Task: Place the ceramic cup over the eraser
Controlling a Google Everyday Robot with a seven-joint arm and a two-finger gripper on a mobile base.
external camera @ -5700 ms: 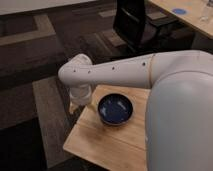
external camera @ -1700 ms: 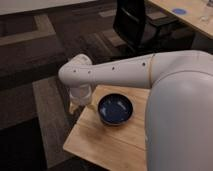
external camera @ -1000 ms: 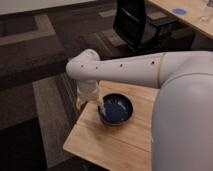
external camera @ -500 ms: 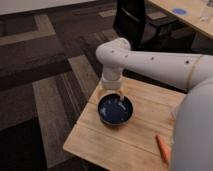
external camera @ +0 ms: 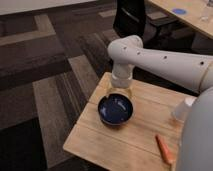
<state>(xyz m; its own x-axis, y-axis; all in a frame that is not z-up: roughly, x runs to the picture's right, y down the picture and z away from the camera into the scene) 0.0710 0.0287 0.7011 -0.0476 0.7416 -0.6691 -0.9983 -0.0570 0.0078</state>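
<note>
My gripper (external camera: 119,92) hangs from the white arm at the far edge of the wooden table (external camera: 95,135), just behind the dark blue bowl (external camera: 116,109). A small whitish ceramic cup (external camera: 182,110) stands on the table at the right, partly hidden by my arm's near body. It is well apart from the gripper. The black eraser is not in view. It may be hidden behind the arm or the bowl.
An orange carrot-like stick (external camera: 164,148) lies near the table's front right. A black office chair (external camera: 134,17) stands behind the table. A long desk (external camera: 190,17) runs at the top right. Striped carpet (external camera: 45,85) lies to the left.
The arm has swung right and back, from the table's left edge to behind the bowl. This uncovered the table's right side, the orange stick and the cup.
</note>
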